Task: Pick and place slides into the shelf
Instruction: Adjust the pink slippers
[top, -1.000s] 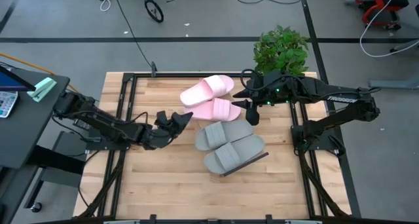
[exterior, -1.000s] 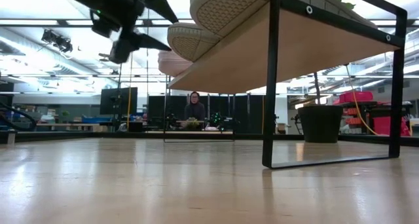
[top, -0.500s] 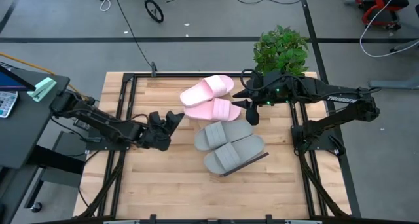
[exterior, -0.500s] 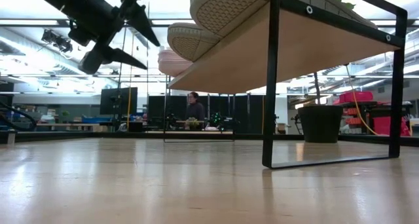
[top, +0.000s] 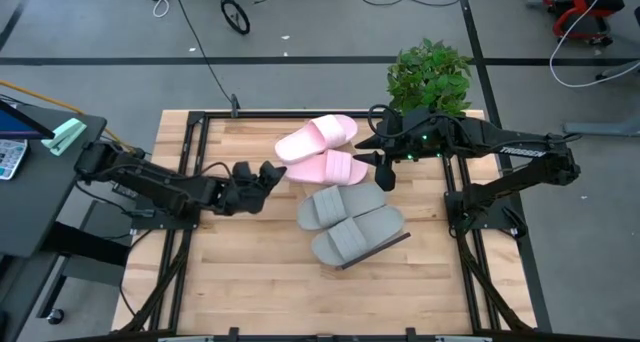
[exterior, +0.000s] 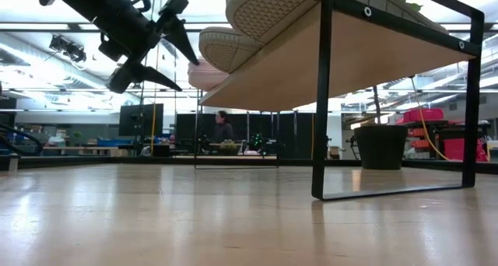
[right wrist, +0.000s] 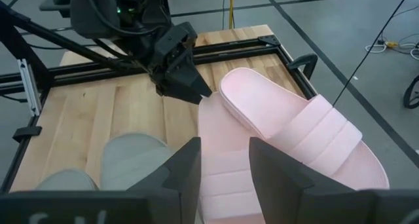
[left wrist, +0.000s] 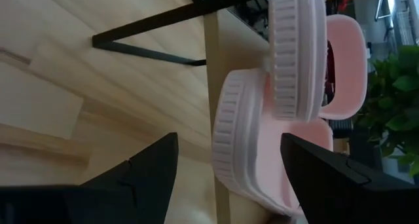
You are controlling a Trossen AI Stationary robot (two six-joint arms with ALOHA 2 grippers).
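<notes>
The left gripper hangs with fingers spread and empty, just off the shelf's long edge beside the pink slides. The right gripper, half-spread and holding nothing, hovers at the shelf's opposite long edge over those pink slides. All four slides lie on the shelf, the grey pair at its other end.

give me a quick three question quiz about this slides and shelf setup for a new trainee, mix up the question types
1. True or false: all four slides already lie on the shelf.
2. Which gripper points at the heel end of the pink slides? A) left gripper B) right gripper C) neither
3. Fill in: the left gripper's fingers are ____ and hold nothing.

Key
1. True. The pink pair and the grey slides lie side by side on the board; one pink slide partly overlaps the other.
2. A. It hovers just off their heels, while the right gripper waits by the pink toe end, beside the plant.
3. Open.
</notes>
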